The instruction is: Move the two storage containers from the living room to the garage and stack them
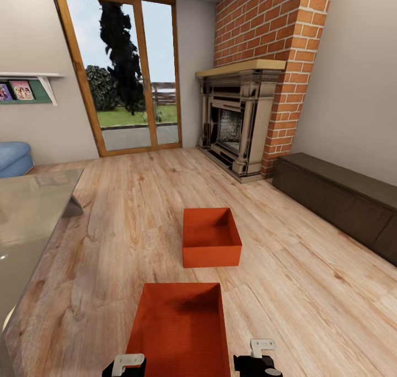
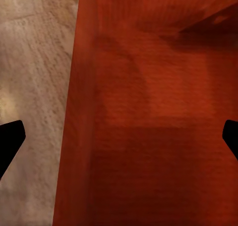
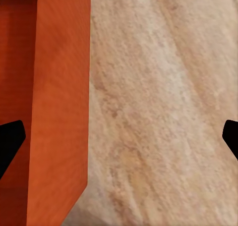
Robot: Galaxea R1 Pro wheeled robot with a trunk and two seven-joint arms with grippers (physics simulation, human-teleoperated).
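Wood-plank floor (image 1: 127,222) of the living room runs ahead of me to a glazed door (image 1: 129,70) and a red-brick fireplace (image 1: 242,117). I have a long dark cabinet (image 1: 336,197) along the wall on my right, a glass-topped table (image 1: 30,217) close on my left, and a blue sofa (image 1: 12,157) beyond it under a small wall shelf (image 1: 27,87). None of these crowds the two bins.

From the head view, the near storage container (image 1: 179,327) sits on the planks directly below me, between my arms. The far storage container (image 1: 211,237) lies just beyond it, apart, a little to the right, with open floor around it.

My left end effector (image 2: 119,141) hangs above the near container's left wall, fingers spread wide: one fingertip over the planks, the other over the ribbed bottom. My right end effector (image 3: 119,141) is likewise spread wide, straddling the container's right wall, one fingertip inside and one over bare floor. Neither holds anything.

The wrist views give me that straddle; the head view shows only the wrist brackets at the bottom edge.
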